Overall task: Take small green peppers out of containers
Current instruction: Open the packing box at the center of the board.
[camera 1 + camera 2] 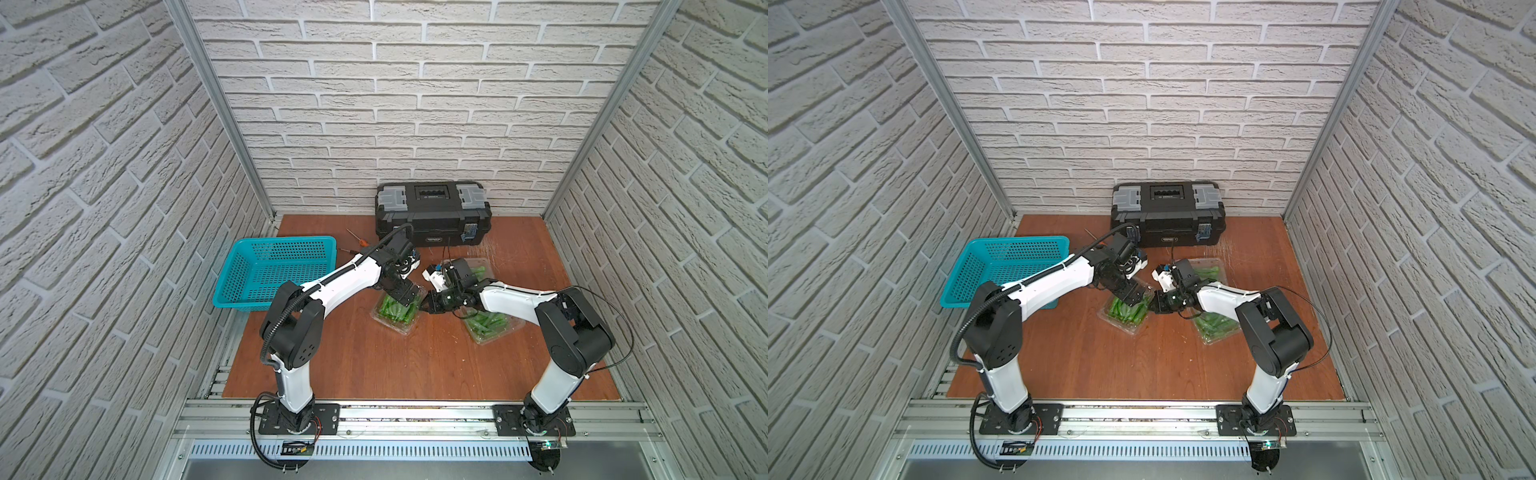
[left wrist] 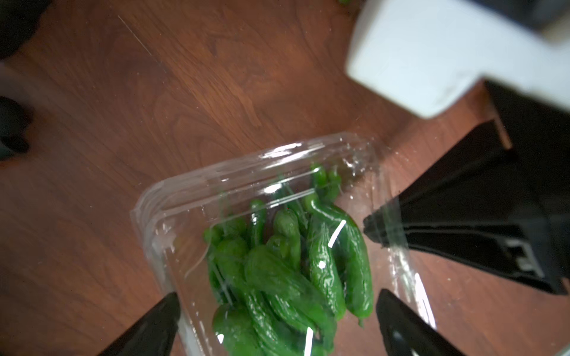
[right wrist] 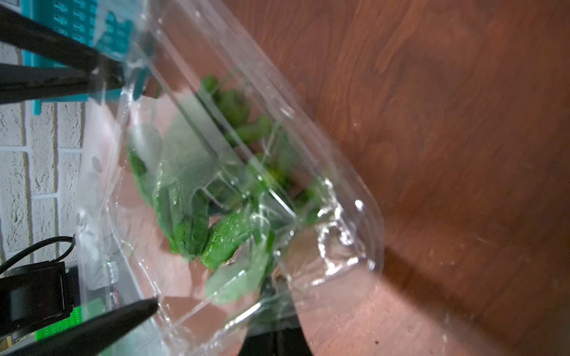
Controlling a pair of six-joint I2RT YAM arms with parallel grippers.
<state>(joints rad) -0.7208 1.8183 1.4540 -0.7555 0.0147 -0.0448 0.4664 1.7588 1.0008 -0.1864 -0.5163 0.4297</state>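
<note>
I count three clear plastic clamshell containers (image 1: 401, 326) of small green peppers (image 1: 390, 309) — right gripper (image 2: 371, 229) pinches one's rim, left gripper (image 2: 277, 297) gapes wide; black toolbox (image 1: 432, 216) label unreadable.

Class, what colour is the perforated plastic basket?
Teal; the perforated plastic basket shows best in a top view.

Desk (image 1: 374, 365): reddish-brown wood board, scratched. Black toolbox (image 1: 432, 216) at rear, against wall. Teal basket (image 1: 237, 274) at left edge, overhanging it. Orange-handled screwdriver (image 1: 360, 240) between the two. Three clear boxes of green peppers (image 1: 392, 311): centre container (image 1: 399, 330); right container (image 1: 484, 341) near it; rear container (image 1: 484, 262) just before toolbox.
</note>
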